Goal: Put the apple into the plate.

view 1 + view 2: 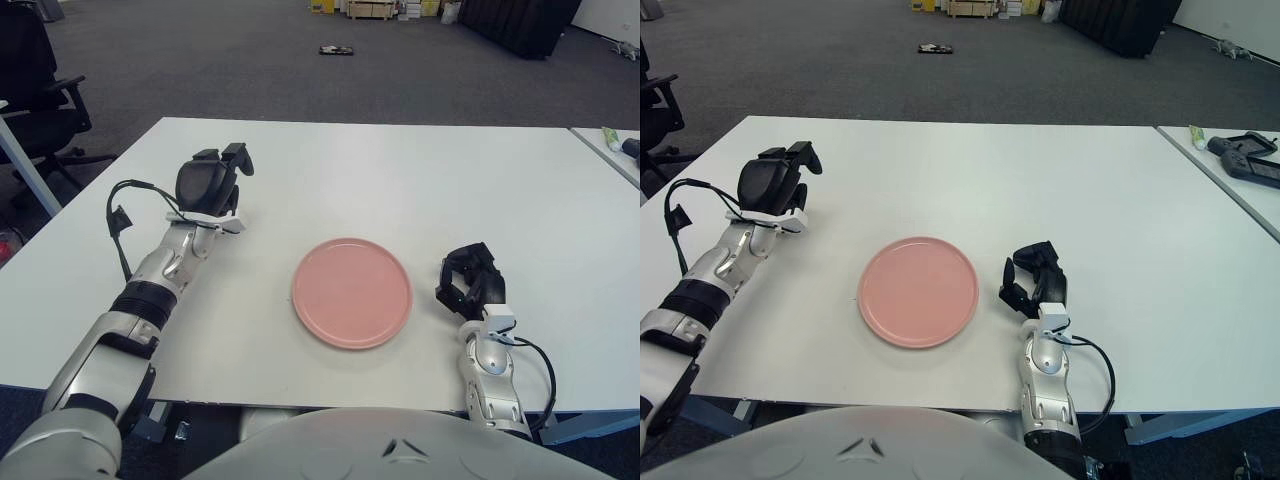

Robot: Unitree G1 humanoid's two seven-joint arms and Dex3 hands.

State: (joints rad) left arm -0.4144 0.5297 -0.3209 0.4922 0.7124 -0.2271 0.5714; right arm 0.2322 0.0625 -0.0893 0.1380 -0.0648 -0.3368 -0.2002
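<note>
The pink plate lies flat at the middle of the white table, nothing on it. My left hand hovers above the table to the plate's far left, palm down, fingers curled around something. No apple lies anywhere on the table; it is hidden inside that hand. The right hand shows just right of the plate near the front edge, fingers loosely bent and holding nothing.
A second table with a dark controller and a small tube stands at the right. A black office chair is off the table's left corner. A black cable loops off my left forearm.
</note>
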